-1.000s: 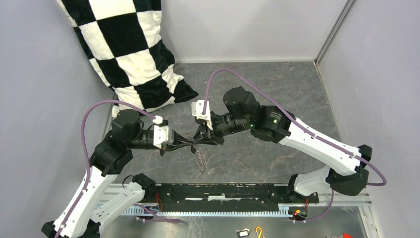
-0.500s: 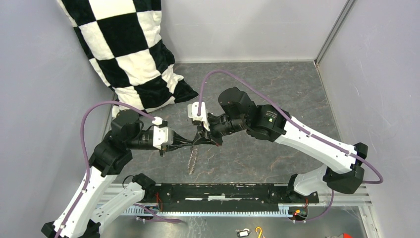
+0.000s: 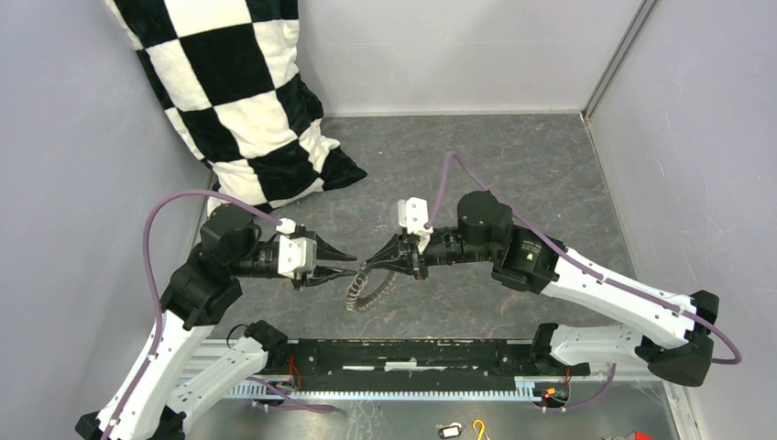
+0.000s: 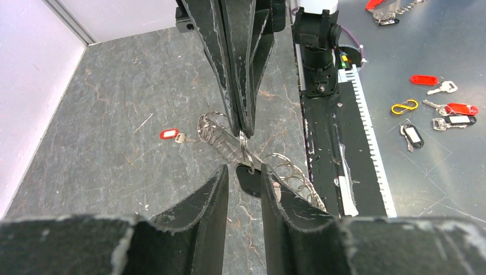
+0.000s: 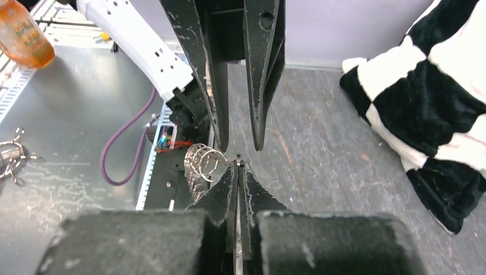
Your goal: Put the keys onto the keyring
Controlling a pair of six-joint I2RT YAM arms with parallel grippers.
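Nearest you, spare keys and tags point(image 4: 441, 109) lie loose on the metal surface point(image 4: 412, 40), in no tray or box; no container here holds anything of the task. At mid-worktop point(image 3: 513, 165), your left end effector point(image 3: 354, 264) has just let go: clamped a second ago, its fingers now stand partly apart and hold nothing. The right end effector point(image 3: 370, 263), pinched fully shut, now carries the keyring point(image 3: 366, 291) alone, the hoop sagging below its tips. The black-headed key point(image 4: 249, 179) dangles just under that pinch, between the left's parted fingers; whether it is threaded on, you cannot tell. It reads as a handover completed. Farther off, the red-headed key point(image 4: 168, 134) lies on the worktop, apart from the ring, not yet fitted. Behind, a chequered pillow point(image 3: 247, 101) fills the far corner.
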